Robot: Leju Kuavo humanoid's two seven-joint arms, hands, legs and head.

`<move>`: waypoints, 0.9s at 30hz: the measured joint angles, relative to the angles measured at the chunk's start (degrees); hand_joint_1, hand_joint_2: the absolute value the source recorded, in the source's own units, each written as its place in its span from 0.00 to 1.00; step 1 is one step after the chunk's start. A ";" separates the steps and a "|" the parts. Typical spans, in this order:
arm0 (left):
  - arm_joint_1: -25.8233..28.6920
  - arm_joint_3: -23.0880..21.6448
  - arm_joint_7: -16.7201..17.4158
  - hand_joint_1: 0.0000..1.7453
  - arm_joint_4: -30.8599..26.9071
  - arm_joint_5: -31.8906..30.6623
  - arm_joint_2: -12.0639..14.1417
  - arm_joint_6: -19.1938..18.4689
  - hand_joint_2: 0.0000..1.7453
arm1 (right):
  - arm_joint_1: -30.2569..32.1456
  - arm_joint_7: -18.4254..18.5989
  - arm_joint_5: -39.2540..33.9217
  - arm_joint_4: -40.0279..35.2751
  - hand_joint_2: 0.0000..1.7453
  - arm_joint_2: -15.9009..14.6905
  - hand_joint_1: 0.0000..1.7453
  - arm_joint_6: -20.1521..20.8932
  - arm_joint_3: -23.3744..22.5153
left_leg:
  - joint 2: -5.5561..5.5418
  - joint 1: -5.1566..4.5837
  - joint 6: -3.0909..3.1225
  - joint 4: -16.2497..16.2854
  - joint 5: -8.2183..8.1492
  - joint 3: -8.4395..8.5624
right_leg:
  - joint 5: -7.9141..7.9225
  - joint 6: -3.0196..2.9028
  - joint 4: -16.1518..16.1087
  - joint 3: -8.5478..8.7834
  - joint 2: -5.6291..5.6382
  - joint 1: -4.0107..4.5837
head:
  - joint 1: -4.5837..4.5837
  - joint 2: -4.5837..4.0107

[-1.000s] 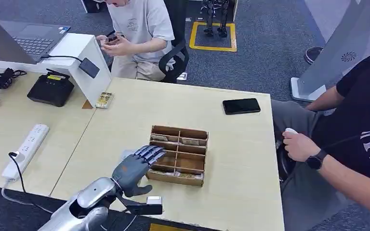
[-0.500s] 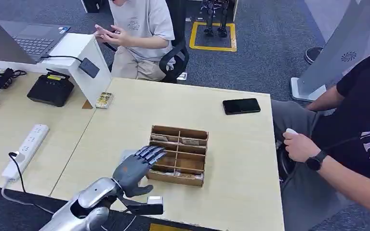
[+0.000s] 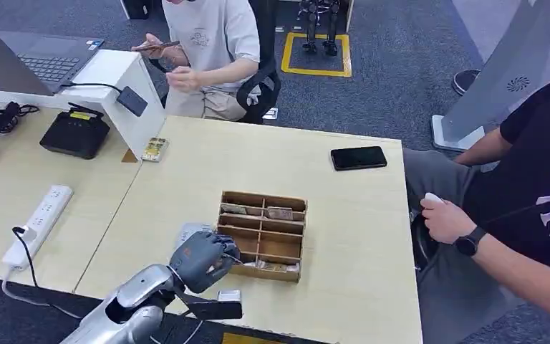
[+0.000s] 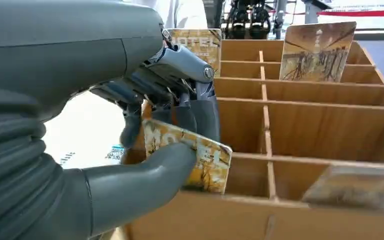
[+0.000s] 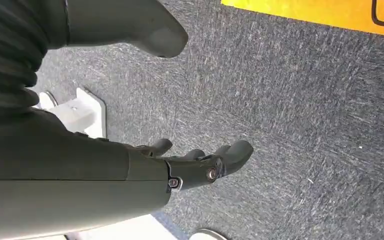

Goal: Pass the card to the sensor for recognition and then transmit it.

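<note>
My left hand (image 3: 202, 259) sits at the near left corner of the wooden card box (image 3: 297, 215) on the table. Its thumb and fingers pinch a yellow hotel card (image 4: 202, 160) at the box's near left compartment. More cards (image 4: 318, 51) stand in the far compartments. The black card sensor (image 3: 132, 100) hangs on the side of a white box at the table's far left. My right hand (image 5: 200, 162) hangs over grey carpet with its fingers apart and nothing in it.
A black phone (image 3: 359, 158) lies at the far right of the table (image 3: 186, 168). One person sits at the right edge, another on a chair beyond the table. A power strip (image 3: 37, 222), a black device (image 3: 76, 133) and a laptop (image 3: 50, 61) are on the left desk.
My left hand's fingers were stretched flat over the box's left edge; now they are curled and pinch a card. The box has shifted slightly.
</note>
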 joint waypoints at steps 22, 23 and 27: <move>-3.54 12.64 -6.49 1.00 -13.78 18.08 5.23 -4.77 1.00 | 1.39 -3.21 0.00 0.00 1.00 -0.02 0.00 -0.57 -0.39 | -0.01 0.03 -0.01 0.00 0.02 -0.01 | 0.00 -0.01 0.04 -0.01 0.00 0.04 | -0.02 0.00; -4.00 14.26 -6.73 1.00 -15.05 18.04 5.74 -5.10 1.00 | 1.48 -3.23 0.00 0.00 1.00 -0.02 0.00 -0.55 -0.50 | -0.01 0.03 -0.02 0.00 0.03 0.00 | 0.00 -0.01 0.05 -0.01 0.00 0.04 | -0.02 0.00; -6.47 18.28 -6.88 1.00 -19.19 16.98 9.30 -2.23 1.00 | 1.78 -4.13 0.00 0.00 1.00 -0.04 0.00 -0.55 -1.07 | 0.01 0.09 -0.02 0.00 0.04 -0.02 | 0.00 -0.01 0.07 -0.04 0.02 0.09 | 0.00 0.00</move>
